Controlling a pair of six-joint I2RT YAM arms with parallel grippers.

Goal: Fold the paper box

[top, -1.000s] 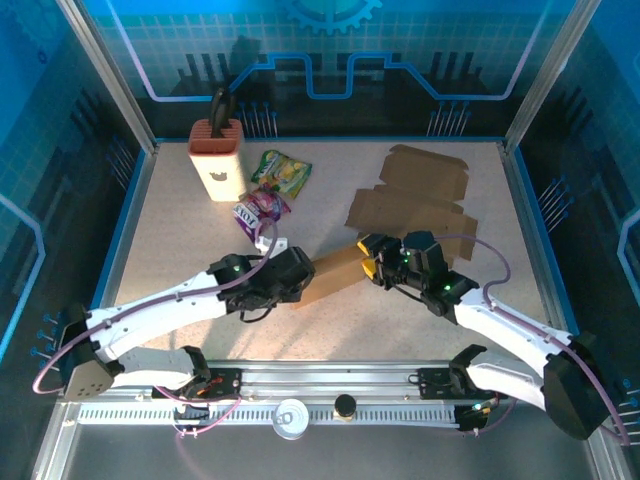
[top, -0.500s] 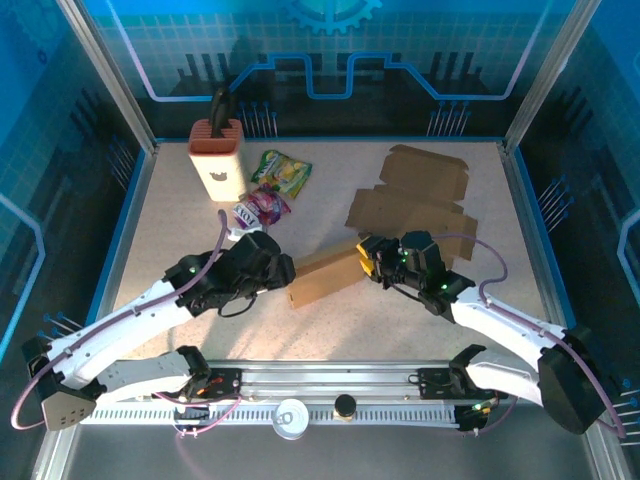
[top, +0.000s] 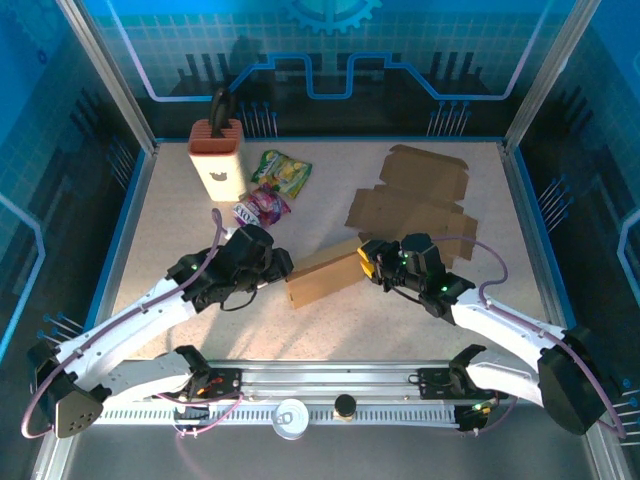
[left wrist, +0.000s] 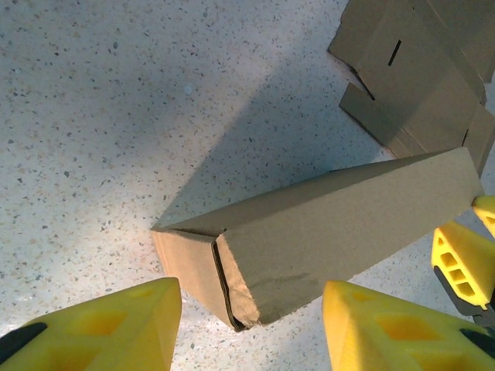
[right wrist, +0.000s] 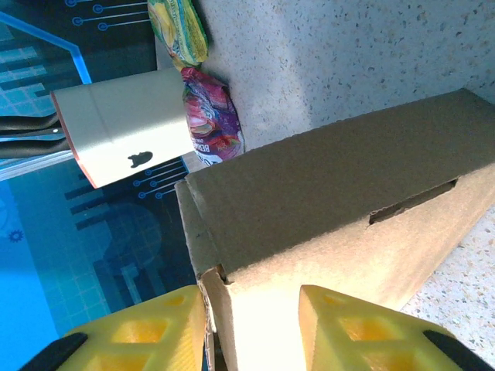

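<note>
Paper box (top: 325, 273) between left gripper (top: 280, 266) and right gripper (top: 367, 262); flat cardboard (top: 415, 200) behind it rightward, knife block (top: 216, 160) and snack bags (top: 272, 188) leftward.

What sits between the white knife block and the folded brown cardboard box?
A purple snack packet lies between block and box, per the top view.

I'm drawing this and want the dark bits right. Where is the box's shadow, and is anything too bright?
Left wrist view: the box throws a dark shadow on the table behind it. Right wrist view: the box's near end glares almost white between the tool fingers. Top view: the light looks even and nothing is blurry.
</note>
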